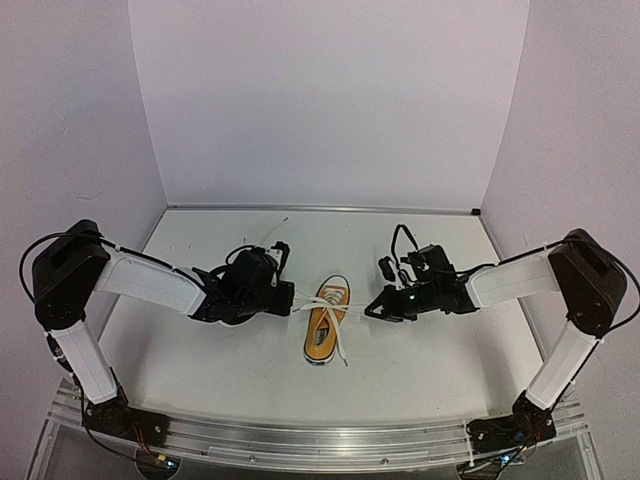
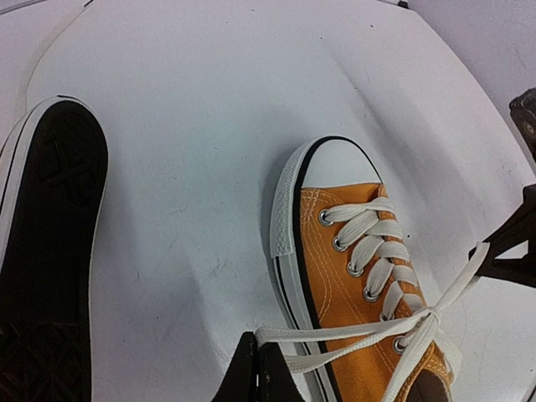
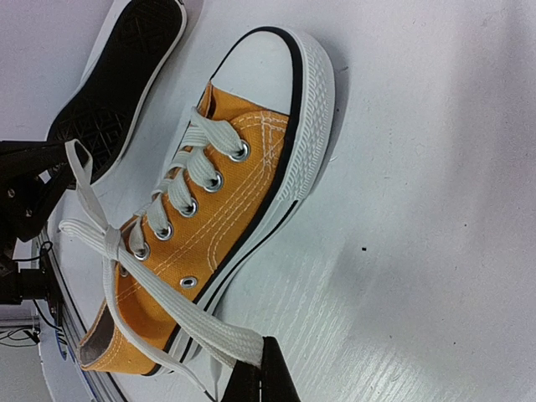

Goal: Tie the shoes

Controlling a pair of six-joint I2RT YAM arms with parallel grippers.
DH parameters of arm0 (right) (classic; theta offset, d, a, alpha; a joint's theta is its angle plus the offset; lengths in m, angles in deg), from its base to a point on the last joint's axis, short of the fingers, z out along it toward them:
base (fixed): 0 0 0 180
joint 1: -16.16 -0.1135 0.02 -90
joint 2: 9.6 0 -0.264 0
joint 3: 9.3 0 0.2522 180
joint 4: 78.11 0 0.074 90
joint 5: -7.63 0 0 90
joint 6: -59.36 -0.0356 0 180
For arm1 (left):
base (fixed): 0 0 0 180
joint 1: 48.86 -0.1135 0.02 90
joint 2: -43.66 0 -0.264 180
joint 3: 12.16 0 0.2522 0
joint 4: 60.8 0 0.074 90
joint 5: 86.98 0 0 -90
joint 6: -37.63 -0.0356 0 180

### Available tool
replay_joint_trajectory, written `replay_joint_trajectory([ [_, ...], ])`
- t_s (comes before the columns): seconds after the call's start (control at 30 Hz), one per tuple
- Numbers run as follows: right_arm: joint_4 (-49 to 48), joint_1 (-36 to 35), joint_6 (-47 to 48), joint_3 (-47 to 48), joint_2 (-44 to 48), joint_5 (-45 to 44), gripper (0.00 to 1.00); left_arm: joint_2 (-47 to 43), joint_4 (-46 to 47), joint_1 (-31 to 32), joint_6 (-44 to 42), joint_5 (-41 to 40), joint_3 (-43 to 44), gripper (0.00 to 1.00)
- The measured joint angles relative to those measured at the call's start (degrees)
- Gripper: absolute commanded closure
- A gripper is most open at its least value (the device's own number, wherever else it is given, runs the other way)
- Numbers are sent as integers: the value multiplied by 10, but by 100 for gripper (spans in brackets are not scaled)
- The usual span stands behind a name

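Two bow loops [image 2: 335,333] clamped by left gripper [image 2: 256,373] and right gripper [image 3: 261,377]; even outward pull advised, orange shoe [image 1: 325,322] unlifted.

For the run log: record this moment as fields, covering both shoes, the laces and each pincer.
orange sneaker: upright on the table, between the arms, toe pointing away from the bases
second sneaker: black sole showing, beside the orange one on the left arm's side
white laces: tied in a bow over the tongue, loops pulled out to both sides
left pincer: shut on one bow loop
right pincer: shut on the other bow loop
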Motion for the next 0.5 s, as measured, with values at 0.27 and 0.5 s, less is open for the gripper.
replay_joint_trajectory([
  [0.27,0,0,0,0,0,-1,100,0,-2,-2,60,5,0,100],
  [0.5,1,0,-2,0,0,-5,100,14,-7,-5,47,22,4,100],
])
